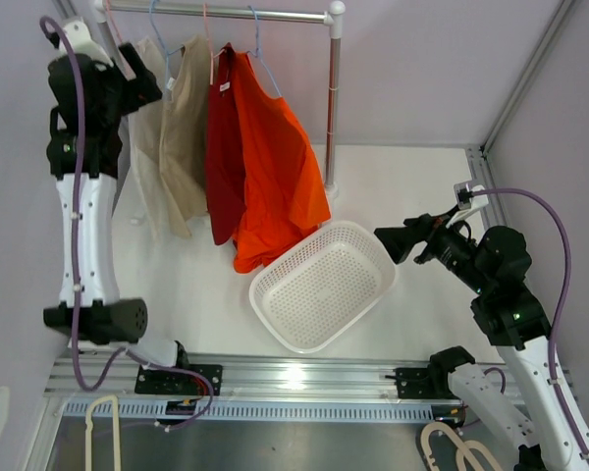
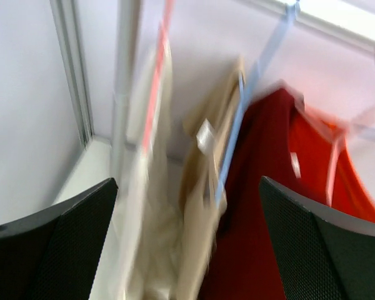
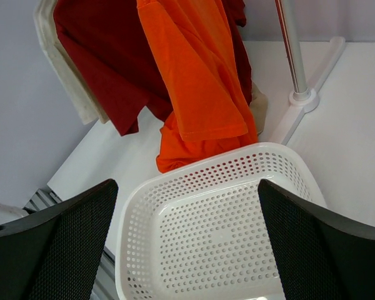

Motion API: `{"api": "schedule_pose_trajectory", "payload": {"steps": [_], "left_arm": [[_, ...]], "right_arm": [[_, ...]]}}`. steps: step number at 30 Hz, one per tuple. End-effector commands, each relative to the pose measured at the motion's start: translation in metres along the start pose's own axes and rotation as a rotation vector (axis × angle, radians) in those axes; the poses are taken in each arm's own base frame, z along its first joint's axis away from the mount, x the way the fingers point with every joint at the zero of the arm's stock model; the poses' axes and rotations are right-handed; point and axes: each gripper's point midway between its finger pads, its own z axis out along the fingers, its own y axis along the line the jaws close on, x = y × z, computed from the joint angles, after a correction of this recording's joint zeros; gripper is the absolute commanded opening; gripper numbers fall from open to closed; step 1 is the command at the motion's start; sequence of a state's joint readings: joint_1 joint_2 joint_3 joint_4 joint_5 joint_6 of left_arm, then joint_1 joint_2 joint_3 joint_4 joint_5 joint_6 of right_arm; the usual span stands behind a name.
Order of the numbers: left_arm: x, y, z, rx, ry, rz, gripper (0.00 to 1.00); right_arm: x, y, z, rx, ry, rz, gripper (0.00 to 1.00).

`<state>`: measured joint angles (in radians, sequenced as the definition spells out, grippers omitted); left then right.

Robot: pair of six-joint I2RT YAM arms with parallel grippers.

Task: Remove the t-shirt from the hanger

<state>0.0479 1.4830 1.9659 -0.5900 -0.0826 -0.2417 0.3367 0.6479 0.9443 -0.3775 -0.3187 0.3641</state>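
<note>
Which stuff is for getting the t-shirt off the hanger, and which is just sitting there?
For the job: orange t-shirt, dark red t-shirt, beige t-shirt, cream t-shirt (cannot tell which one); blue hanger; rail; left gripper, open.

Just sitting there: white basket, perhaps the drop spot; right gripper, open; pale loops near the bases.

blocked: shirts (image 1: 275,167) crowd rail (image 1: 275,14); basket (image 1: 275,304) below | free: open table (image 1: 422,186) right of post (image 1: 332,108)

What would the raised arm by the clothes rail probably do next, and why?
Likely ease the left claw forward onto the cream fabric t-shirt: its jaws stand open and empty, and that shirt hangs right ahead, between them. The blurred view leaves the exact shirt uncertain.
</note>
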Motion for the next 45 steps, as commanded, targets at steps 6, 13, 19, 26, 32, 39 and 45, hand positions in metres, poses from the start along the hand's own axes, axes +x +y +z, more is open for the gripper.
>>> {"api": "schedule_pose_trajectory", "payload": {"steps": [6,13,19,26,32,39,45], "left_arm": [[-0.051,0.020,0.046,-0.026,-0.077,-0.030,0.95],[-0.045,0.029,0.073,-0.053,-0.083,-0.025,0.94],[-0.032,0.031,0.092,-0.045,-0.063,-0.035,0.88],[-0.029,0.038,0.105,-0.078,-0.075,-0.048,0.82],[-0.031,0.040,0.111,-0.085,-0.091,-0.043,0.62],[-0.016,0.039,0.131,-0.068,-0.065,-0.059,0.52],[-0.009,0.037,0.140,-0.048,-0.055,-0.064,0.47]], "right_arm": [[-0.012,0.006,-0.008,-0.014,-0.024,-0.089,0.99],[-0.010,0.004,-0.003,-0.014,-0.011,-0.078,0.99],[-0.009,0.003,-0.001,-0.012,-0.003,-0.080,1.00],[-0.003,0.000,0.000,-0.004,0.010,-0.069,0.99],[0.000,-0.003,0.001,0.007,0.018,-0.062,0.99],[-0.001,-0.007,-0.006,0.040,0.010,-0.065,0.99],[-0.001,-0.005,-0.008,0.037,0.008,-0.054,0.99]]}}
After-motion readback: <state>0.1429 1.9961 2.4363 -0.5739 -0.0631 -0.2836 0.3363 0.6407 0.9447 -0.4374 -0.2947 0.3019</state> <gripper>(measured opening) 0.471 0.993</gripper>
